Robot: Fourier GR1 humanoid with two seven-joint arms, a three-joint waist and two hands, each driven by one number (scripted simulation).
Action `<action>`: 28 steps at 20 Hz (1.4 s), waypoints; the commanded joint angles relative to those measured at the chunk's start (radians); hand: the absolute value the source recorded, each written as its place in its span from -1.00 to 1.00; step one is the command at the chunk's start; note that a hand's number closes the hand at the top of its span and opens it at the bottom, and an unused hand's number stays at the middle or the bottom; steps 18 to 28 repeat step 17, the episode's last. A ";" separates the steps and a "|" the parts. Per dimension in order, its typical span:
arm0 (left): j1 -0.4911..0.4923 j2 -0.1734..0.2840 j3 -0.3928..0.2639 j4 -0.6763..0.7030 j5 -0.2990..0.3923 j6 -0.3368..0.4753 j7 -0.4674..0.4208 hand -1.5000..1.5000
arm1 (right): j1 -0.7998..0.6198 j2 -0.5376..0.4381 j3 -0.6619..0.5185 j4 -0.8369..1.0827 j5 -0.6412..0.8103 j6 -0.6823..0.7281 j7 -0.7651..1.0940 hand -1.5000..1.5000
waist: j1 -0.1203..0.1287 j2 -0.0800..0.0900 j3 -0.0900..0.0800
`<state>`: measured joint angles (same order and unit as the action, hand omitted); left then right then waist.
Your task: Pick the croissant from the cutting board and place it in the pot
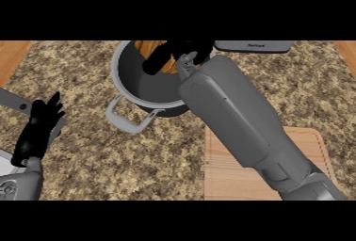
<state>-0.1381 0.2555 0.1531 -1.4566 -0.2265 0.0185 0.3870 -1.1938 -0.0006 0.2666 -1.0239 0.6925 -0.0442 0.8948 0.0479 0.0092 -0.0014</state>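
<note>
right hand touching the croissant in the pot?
Touching. Head view: the right hand is inside the pot, its black fingers curled round the orange-brown croissant.

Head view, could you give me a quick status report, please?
Right hand over the pot, fingers curled on the croissant. Left hand open, resting at left edge. Cutting board bare where visible. Nothing blocking.

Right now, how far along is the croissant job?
Pickup looks done: the cutting board shows no croissant on its visible part. In hand: the right robot hand is over the open pot, curled round the croissant. Left: release it inside and withdraw. The left robot hand rests open at the left edge.
</note>
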 commanded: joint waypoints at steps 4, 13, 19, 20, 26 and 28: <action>0.015 -0.016 -0.009 0.026 -0.002 -0.001 -0.050 0.00 | -0.020 0.001 0.019 0.138 -0.205 -0.296 -0.112 -1.00 | 0.016 0.005 0.000; 0.026 0.013 0.021 0.010 -0.005 0.000 -0.011 0.00 | 0.048 0.001 -0.083 0.067 -0.225 -0.653 -0.243 -1.00 | -0.027 -0.006 0.001; 0.064 -0.017 0.013 -0.039 -0.009 0.023 0.003 0.00 | 0.196 -0.055 -0.098 -0.099 -0.220 -0.645 -0.285 -1.00 | -0.052 -0.014 0.002; 0.064 -0.017 0.013 -0.039 -0.009 0.023 0.003 0.00 | 0.196 -0.055 -0.098 -0.099 -0.220 -0.645 -0.285 -1.00 | -0.052 -0.014 0.002; 0.064 -0.017 0.013 -0.039 -0.009 0.023 0.003 0.00 | 0.196 -0.055 -0.098 -0.099 -0.220 -0.645 -0.285 -1.00 | -0.052 -0.014 0.002; 0.064 -0.017 0.013 -0.039 -0.009 0.023 0.003 0.00 | 0.196 -0.055 -0.098 -0.099 -0.220 -0.645 -0.285 -1.00 | -0.052 -0.014 0.002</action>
